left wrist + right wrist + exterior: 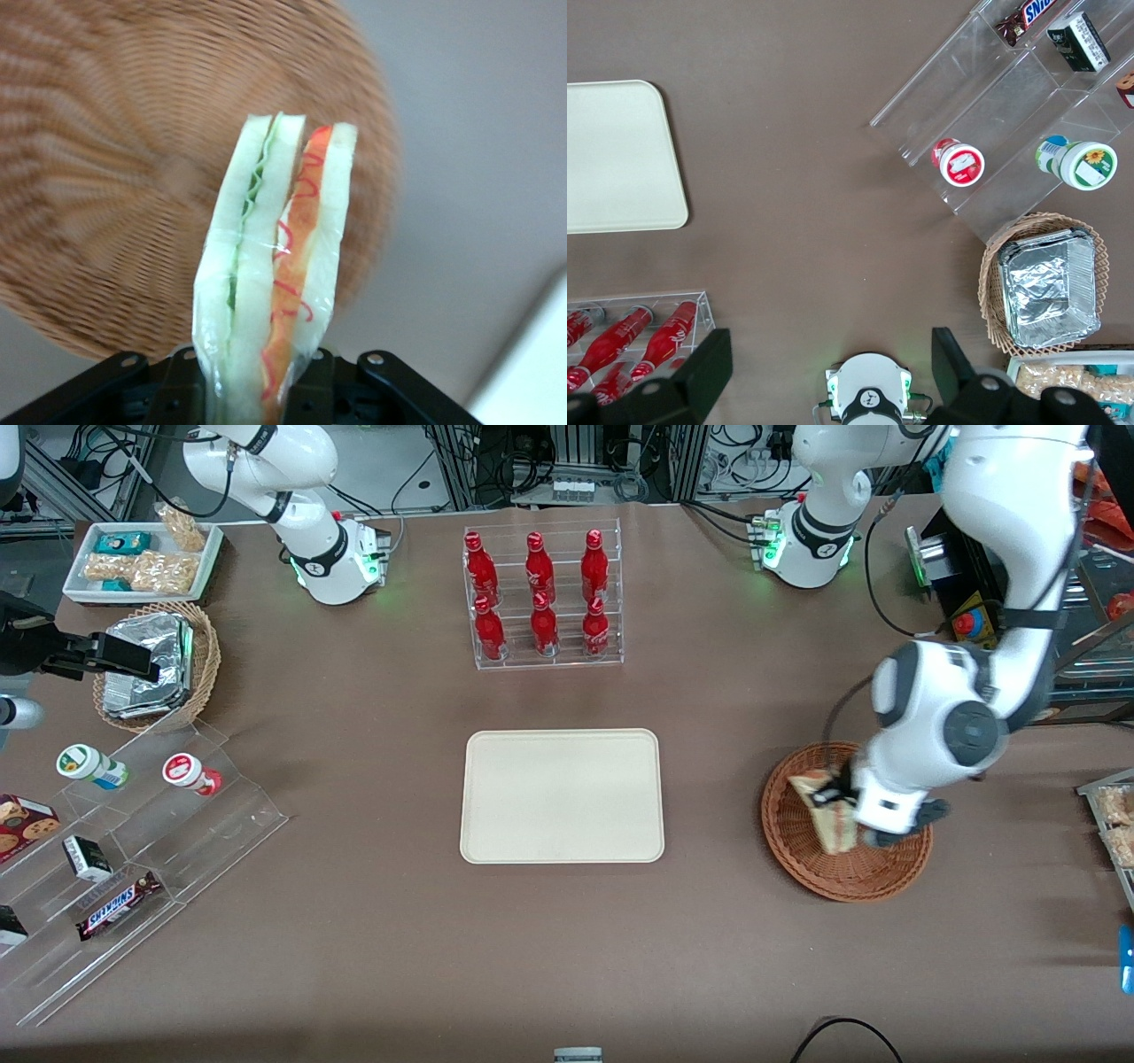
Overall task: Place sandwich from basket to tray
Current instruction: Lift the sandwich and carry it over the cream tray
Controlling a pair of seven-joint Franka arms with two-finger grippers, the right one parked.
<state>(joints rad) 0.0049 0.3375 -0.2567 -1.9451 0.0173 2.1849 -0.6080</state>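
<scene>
1. The left arm's end effector (842, 802) hangs above the reddish-brown wicker basket (802, 859), with its jaws clamped on the lower end of the sandwich (824, 815).

2. In the left wrist view the sandwich (275, 274) stands upright out of the end effector (257, 390). It is a clear-wrapped wedge showing white bread, a green layer and a red-orange layer along its edge. The basket (106, 177) looks blurred and lower down, so I judge the sandwich is lifted clear of the weave; contact cannot be ruled out from the front view.

3. The cream tray (562, 850) lies bare on the brown surface, at about 9 o'clock from the basket in the front view and well apart from it.

4. Risk: the grip sits on the wrapped end only. The film could slide between the black fingers (306, 385) during a quick swing, and the wedge could drop short of the tray.

5. Risk: the bread is soft and tall above the grip. It may lean or pivot, landing on its edge or catching the tray's low rim if lowered too flat.

6. Risk: a low sideways start could snag the basket's rim and drag it.

7. The rack of red bottles (542, 598) stands at 12 o'clock from the tray, away from a straight path.
</scene>
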